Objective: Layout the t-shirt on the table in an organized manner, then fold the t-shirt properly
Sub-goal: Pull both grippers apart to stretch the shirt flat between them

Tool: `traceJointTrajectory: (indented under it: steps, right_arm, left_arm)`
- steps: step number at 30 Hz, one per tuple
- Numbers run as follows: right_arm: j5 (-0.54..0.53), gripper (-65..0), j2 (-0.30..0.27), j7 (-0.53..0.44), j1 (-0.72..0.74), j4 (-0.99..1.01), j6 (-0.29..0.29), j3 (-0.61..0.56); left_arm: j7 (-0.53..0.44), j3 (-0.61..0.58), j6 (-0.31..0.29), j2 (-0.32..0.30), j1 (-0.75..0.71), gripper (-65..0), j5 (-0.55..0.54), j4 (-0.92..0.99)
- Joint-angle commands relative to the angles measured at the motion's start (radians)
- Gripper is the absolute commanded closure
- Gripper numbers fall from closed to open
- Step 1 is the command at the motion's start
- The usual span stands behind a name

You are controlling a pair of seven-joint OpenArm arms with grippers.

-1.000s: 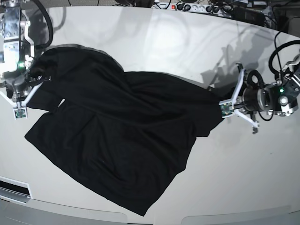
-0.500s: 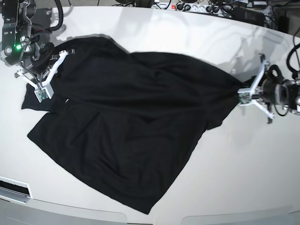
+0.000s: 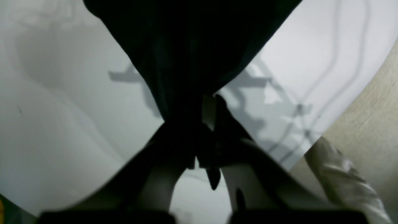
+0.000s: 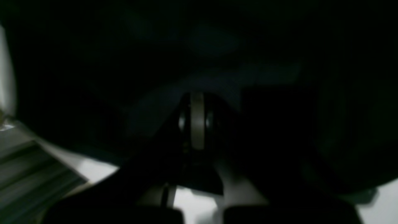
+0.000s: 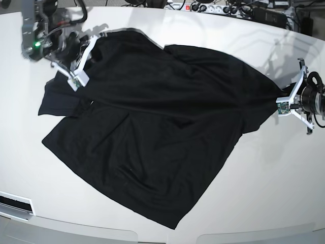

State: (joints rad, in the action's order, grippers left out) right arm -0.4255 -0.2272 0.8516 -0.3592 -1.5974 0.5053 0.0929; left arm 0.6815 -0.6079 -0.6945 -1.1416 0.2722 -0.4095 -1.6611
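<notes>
Since the t-shirt [image 5: 152, 127] is soft, light and limp, it sags and wrinkles between holds across the middle of the table [image 5: 264, 203]. Left gripper [image 5: 284, 104] pinches cloth near the right edge; right gripper [image 5: 76, 61] clamps cloth toward the far left corner. Seams and hems look like the firmest holds.

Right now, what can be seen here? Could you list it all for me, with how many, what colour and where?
t-shirt: one, black, spread across the middle of the table, pulled taut between its two far corners.
table: one, glossy white, under everything.
power strip: one, white with a red switch, beyond the table's far edge among dark cables.
left gripper: one, white, at the right of the base view, shut on the t-shirt's corner.
right gripper: one, white, at the top left of the base view, shut on the t-shirt.
</notes>
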Motion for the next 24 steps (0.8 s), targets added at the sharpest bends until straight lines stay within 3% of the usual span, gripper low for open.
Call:
traceJointTrajectory:
  steps: [1, 6, 10, 12, 18, 24]
  right_arm:
    - [0.083, 0.0, -0.006, -0.015, 0.008, 0.009, -0.047, -0.002]
    - [0.292, 0.0, -0.017, -0.029, 0.010, 0.014, -0.156, -0.002]
    - [0.420, 0.0, -0.055, -0.041, 0.010, 0.014, -0.355, -0.002]
    - [0.466, 0.0, -0.078, -0.032, 0.010, 0.014, -0.423, -0.002]
    - [0.467, 0.0, -0.130, -0.021, 0.011, 0.014, -0.395, -0.002]
    - [0.339, 0.0, -0.130, -0.006, 0.010, 0.014, -0.293, -0.002]
  left_arm:
    - [-0.024, 0.012, -0.004, -0.025, 0.016, 0.0, 0.018, -0.009]
    - [-0.056, 0.012, -0.004, -0.025, 0.016, 0.0, 0.061, -0.008]
    - [-0.053, 0.012, -0.004, -0.030, 0.016, 0.0, 0.061, -0.008]
    - [-0.057, 0.012, -0.004, -0.038, 0.016, 0.0, 0.061, -0.008]
    - [-0.064, 0.012, -0.004, -0.042, 0.016, 0.0, 0.002, -0.008]
    - [-0.060, 0.012, -0.004, -0.041, 0.011, 0.0, -0.130, -0.039]
